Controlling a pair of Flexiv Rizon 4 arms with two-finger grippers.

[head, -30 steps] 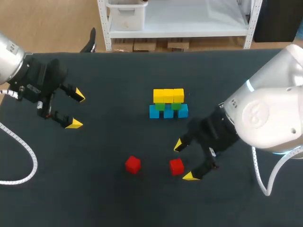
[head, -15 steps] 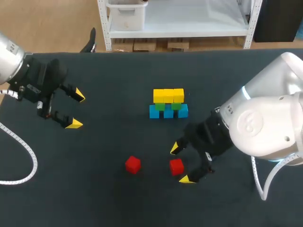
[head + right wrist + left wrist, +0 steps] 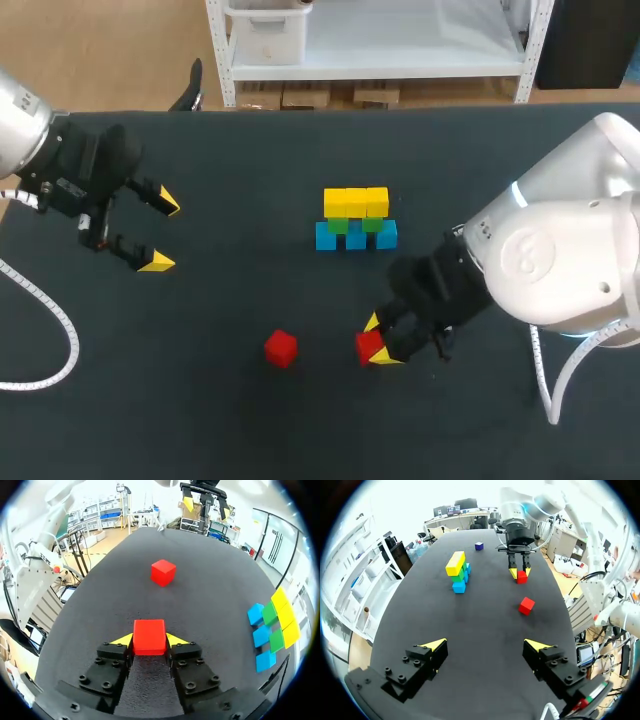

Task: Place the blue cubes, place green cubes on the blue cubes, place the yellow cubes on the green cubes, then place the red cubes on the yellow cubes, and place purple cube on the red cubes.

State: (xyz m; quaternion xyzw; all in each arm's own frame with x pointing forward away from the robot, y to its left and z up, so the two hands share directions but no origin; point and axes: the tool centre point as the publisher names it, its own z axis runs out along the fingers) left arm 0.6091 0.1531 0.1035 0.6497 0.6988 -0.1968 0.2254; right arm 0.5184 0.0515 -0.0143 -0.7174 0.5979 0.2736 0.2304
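A small wall stands mid-table: blue cubes at the base, green cubes on them, yellow cubes on top. In front of it my right gripper is shut on a red cube that is down at the table; the right wrist view shows both fingers pressed against the red cube. A second red cube lies loose to its left. My left gripper hangs open and empty at the far left. The purple cube shows only in the left wrist view, beyond the wall.
The dark table has bare room between the left gripper and the cubes. From the right wrist, the loose red cube lies ahead of the fingers and the wall stands off to one side.
My right gripper moved left onto the nearer red cube and shut on it. The left arm and the other cubes have not moved.
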